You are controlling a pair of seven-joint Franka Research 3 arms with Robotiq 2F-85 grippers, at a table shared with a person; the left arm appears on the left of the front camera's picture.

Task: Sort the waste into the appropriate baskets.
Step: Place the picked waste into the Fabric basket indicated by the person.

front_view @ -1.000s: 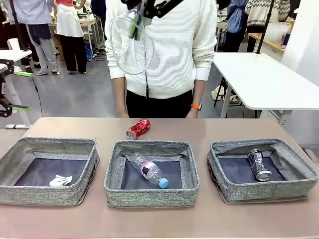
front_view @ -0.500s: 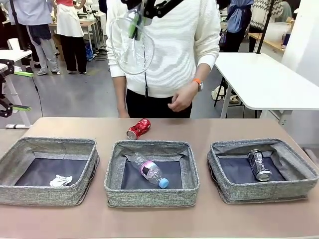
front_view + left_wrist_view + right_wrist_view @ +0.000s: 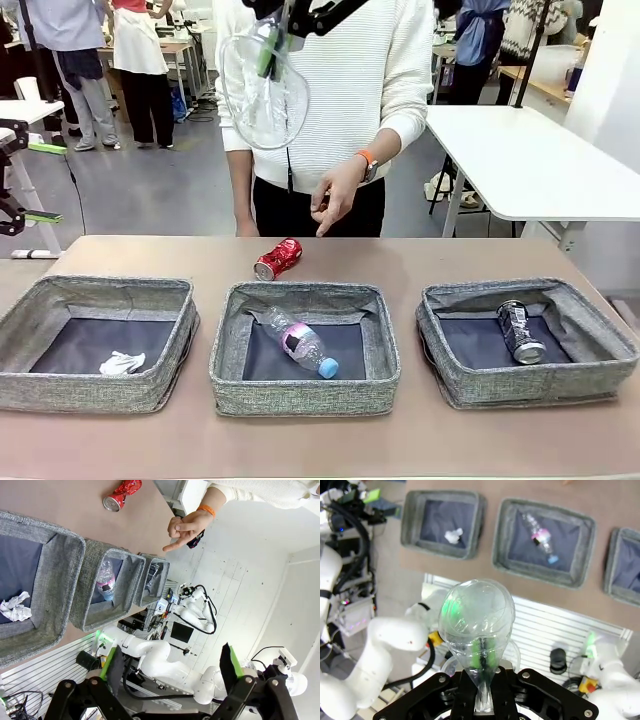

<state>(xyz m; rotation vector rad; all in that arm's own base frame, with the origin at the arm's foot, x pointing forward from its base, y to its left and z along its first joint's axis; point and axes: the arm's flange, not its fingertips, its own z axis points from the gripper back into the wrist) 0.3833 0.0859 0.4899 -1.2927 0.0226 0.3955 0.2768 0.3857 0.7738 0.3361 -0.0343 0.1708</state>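
Three grey baskets stand in a row. The left basket [image 3: 90, 392] holds a white paper ball [image 3: 122, 362]. In the middle basket [image 3: 300, 396] lies a clear bottle [image 3: 300, 343] with a blue cap. A dark can [image 3: 521, 331] rests in the right basket [image 3: 530, 386]. A crushed red can [image 3: 278, 258] lies on the table behind the middle basket. High above it my right gripper [image 3: 270, 45] [image 3: 482, 680] is shut on a clear plastic cup [image 3: 263, 90] [image 3: 476, 620]. My left gripper [image 3: 170, 665] is open and holds nothing, far above the table; the red can [image 3: 122, 492] shows beyond it.
A person in a white sweater stands at the far edge; one hand [image 3: 335, 195] [image 3: 185, 527] points down over the table behind the red can. A white table [image 3: 530, 160] stands at the back right. Bare tabletop [image 3: 320, 445] runs in front of the baskets.
The person's hand has lifted from beside the table's far edge and swung left, now pointing downward near the red can. Both grippers and the cup have stayed put.
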